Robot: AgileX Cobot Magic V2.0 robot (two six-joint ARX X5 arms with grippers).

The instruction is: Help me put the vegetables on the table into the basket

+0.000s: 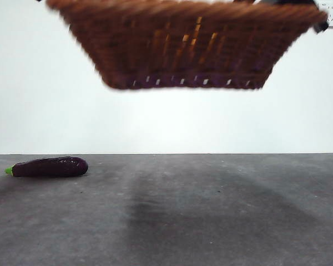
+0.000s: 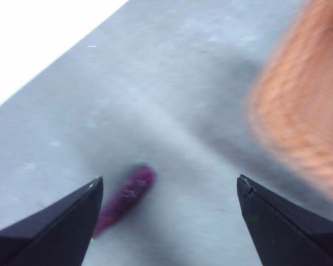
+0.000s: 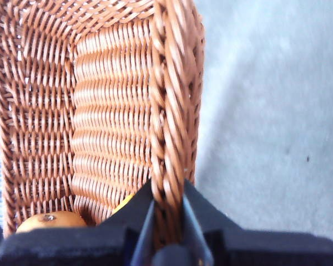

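A plain white wall stands behind the dark grey, speckled surface [image 1: 211,210], which runs wide and mostly bare across the front view. The woven reddish-brown basket [image 1: 183,50] hangs in the air well above it, tilted a little and blurred, with a soft shadow on the grey beneath it.

The right end effector [image 3: 167,208] has its two black jaws clamped on the basket's braided rim, one jaw inside the wall and one outside. Just beside the inner jaw, down in the basket, sits a smooth orange-brown fruit [image 3: 47,220], and a sliver of a yellow one [image 3: 125,203] peeks out right against that jaw. Most of both is hidden behind the end effector's body.

The left end effector [image 2: 167,191] hangs over the surface with its jaws spread wide apart and nothing between them. The dark purple eggplant [image 2: 125,198] lies flat on the grey below, close to one of the jaws, blurred in that view. In the front view it lies on its side with its green stem end pointing outward, well apart from the basket. The basket's edge shows as an orange blur off to the far side of the other jaw, clear of it. Nothing lies between the open jaws and the eggplant.
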